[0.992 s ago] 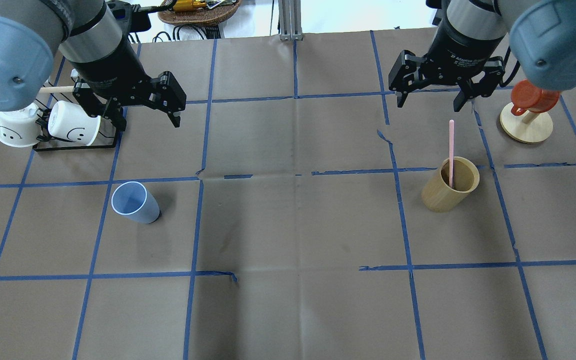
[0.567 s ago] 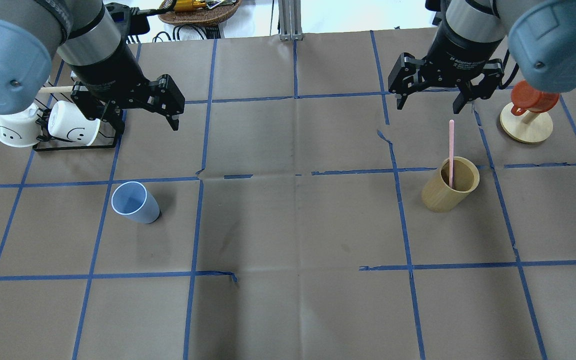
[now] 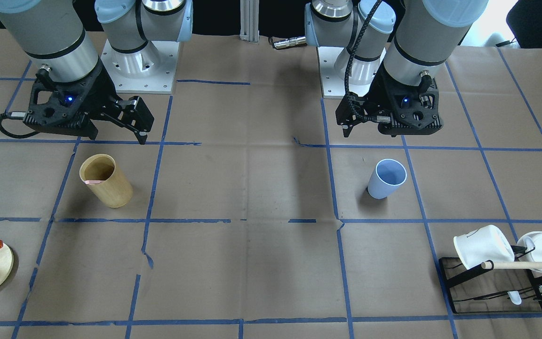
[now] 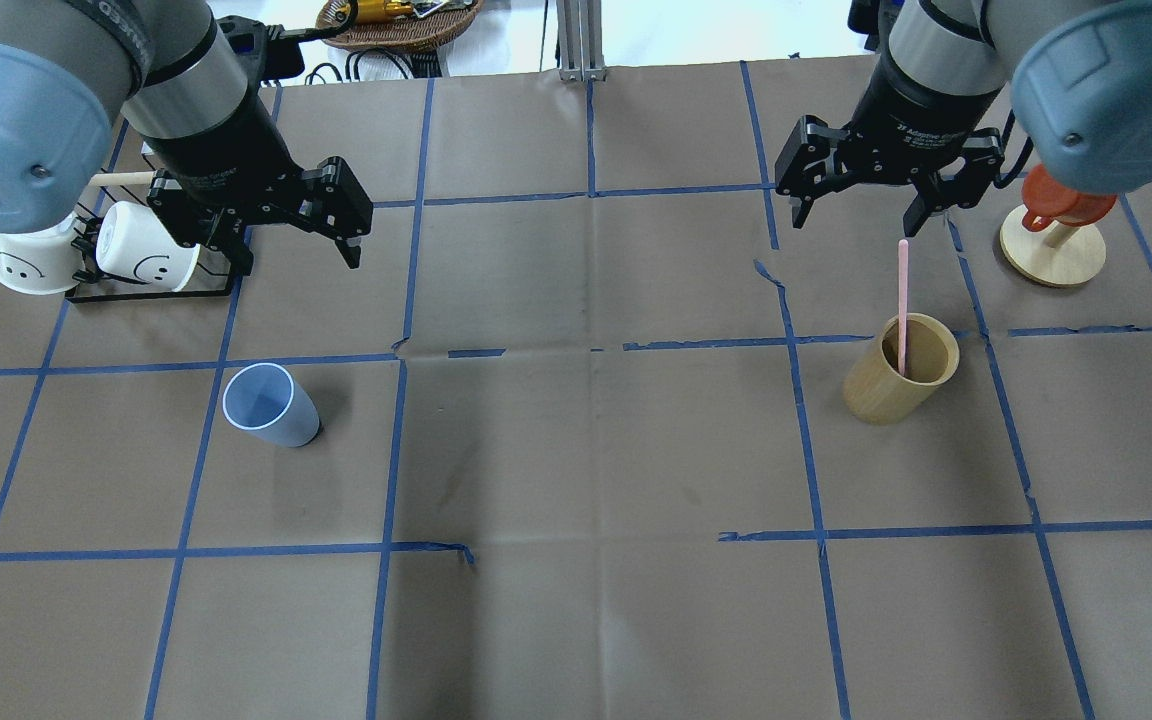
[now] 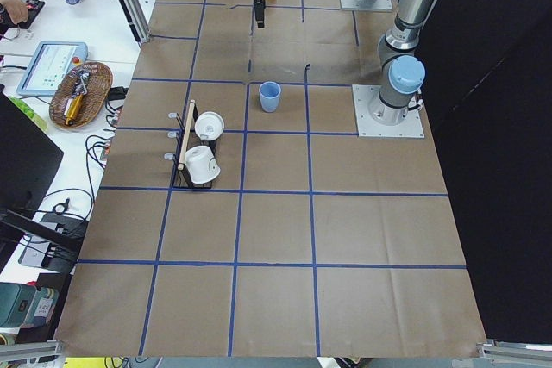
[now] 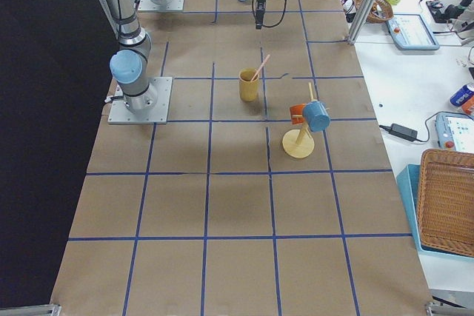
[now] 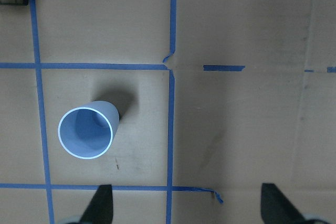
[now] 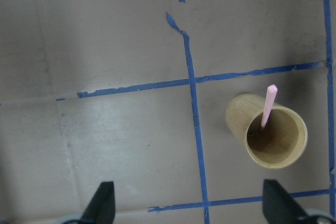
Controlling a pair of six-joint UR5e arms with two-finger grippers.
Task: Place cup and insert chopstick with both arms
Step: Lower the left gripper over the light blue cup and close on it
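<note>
The left tool (image 4: 294, 250) is hovering over the worktop (image 4: 586, 450) with its fingers spread wide, gripping nothing. The blue cup (image 4: 269, 404) is standing upright on the worktop, clear of that tool, between the robot's base and a black rack (image 4: 151, 288) carrying two white cups (image 4: 146, 255). The right tool (image 4: 856, 218) is also hanging spread and empty. Below it, the pink chopstick (image 4: 903, 295) is leaning inside a wooden tube (image 4: 881, 395) that is standing upright. Off to the side, a red cup (image 4: 1061, 195) is sitting on a round wooden stand (image 4: 1051, 255).
</note>
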